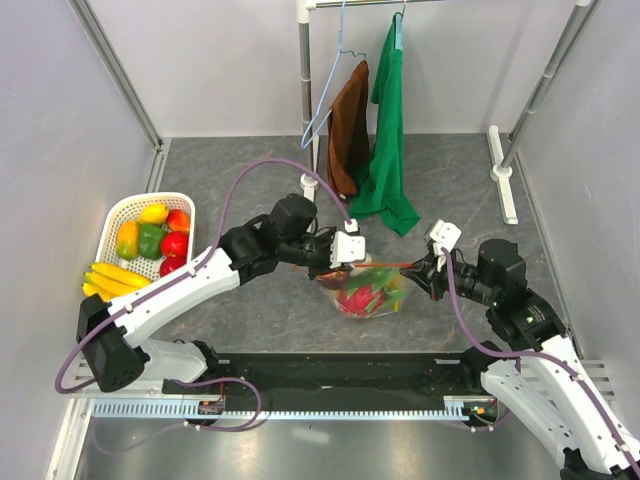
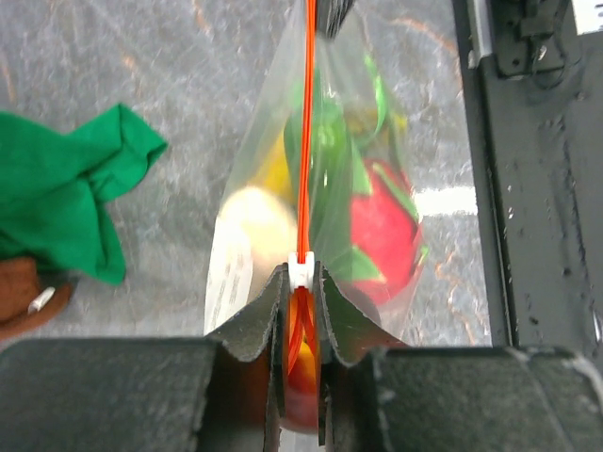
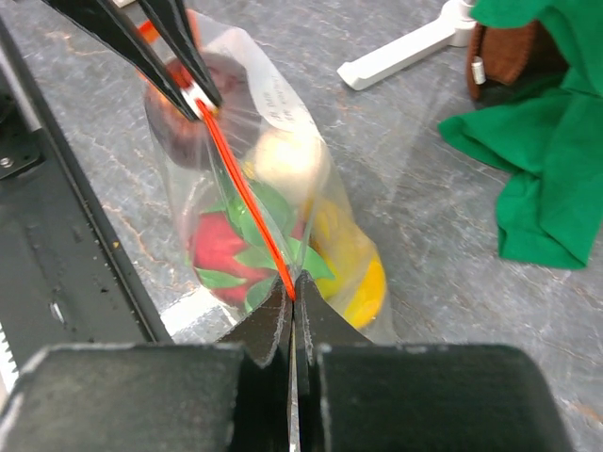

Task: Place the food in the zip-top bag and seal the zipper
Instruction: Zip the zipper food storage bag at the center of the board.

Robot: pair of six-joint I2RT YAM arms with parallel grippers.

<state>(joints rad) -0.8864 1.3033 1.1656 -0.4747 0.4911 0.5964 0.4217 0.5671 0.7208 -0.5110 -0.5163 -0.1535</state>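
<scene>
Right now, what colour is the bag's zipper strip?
The zipper strip is red-orange, with a white slider; left wrist view shows it best.

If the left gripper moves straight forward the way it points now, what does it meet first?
The left gripper is shut on the zipper, which runs straight ahead. Along it, the first thing is probably the right gripper, pinching the far end.

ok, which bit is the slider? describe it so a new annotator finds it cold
Mid-scene, the clear zip-top bag is stretched between the left gripper and the right gripper. Follow the red-orange zipper along its top edge toward the left gripper. The slider is the small white clip pinched in its jaws, the only white piece on the strip.
</scene>
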